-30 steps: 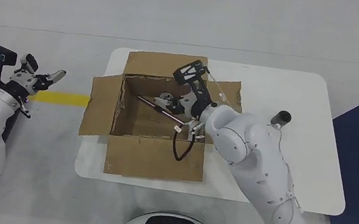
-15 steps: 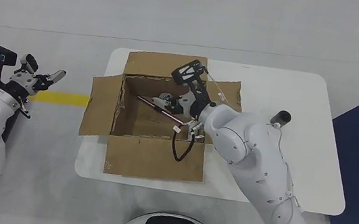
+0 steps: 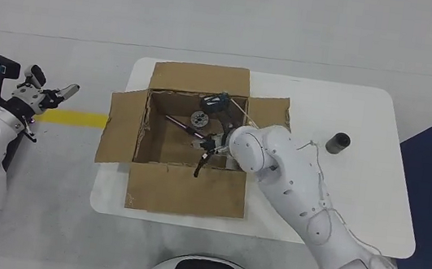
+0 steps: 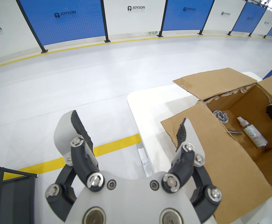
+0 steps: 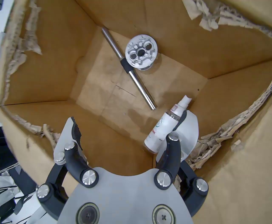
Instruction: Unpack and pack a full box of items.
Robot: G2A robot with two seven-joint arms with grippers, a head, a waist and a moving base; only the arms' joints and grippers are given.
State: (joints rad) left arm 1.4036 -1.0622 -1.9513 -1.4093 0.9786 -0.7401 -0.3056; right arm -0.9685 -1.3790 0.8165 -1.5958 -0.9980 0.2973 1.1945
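An open cardboard box (image 3: 184,189) stands on the white table (image 3: 337,208). On its floor lie a metal rod (image 5: 136,79) with a black band, a round metal wheel (image 5: 141,53) and a white spray bottle (image 5: 163,129). My right gripper (image 5: 129,121) is down inside the box (image 5: 42,74), open, with one finger right beside the bottle and nothing between the fingers. From above, the right gripper (image 3: 208,143) sits near the box's right wall, close to the rod (image 3: 178,123) and wheel (image 3: 198,118). My left gripper (image 3: 57,93) hangs open over the floor, left of the table.
A small black cylinder (image 3: 338,142) stands on the table to the right of the box. The box flaps are spread outward with torn edges. In the left wrist view the box is off to the right (image 4: 233,169), with the bottle (image 4: 252,132) and wheel (image 4: 221,116) inside.
My right arm has dropped from above the box rim down into the box, toward its right side. The left arm has kept still.
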